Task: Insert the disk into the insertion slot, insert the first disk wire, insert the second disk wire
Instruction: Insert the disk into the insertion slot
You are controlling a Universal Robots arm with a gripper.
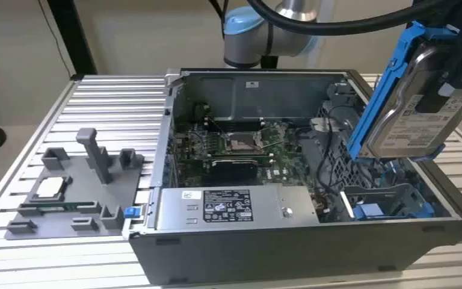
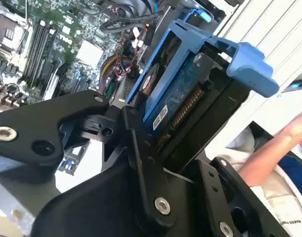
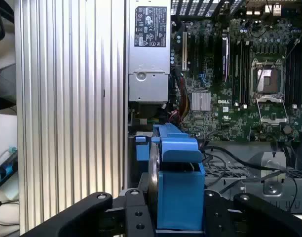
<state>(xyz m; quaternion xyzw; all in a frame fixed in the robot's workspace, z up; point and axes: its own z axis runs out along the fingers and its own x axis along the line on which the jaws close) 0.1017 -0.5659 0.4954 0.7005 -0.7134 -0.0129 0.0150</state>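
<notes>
Open computer case (image 1: 295, 247) sat mid-frame in the exterior view, insertion slot (image 1: 399, 201) in its lower-right corner. Disk (image 1: 411, 114) hung at upper right, long axis near vertical, slightly tilted, above the slot and not yet in it. Gripper (image 1: 459, 72) was clamped on the disk's upper end

Slatted table (image 1: 103, 102) bears 1 computer case (image 1: 295, 256) and 1 grey fixture (image 1: 70, 201).
</notes>
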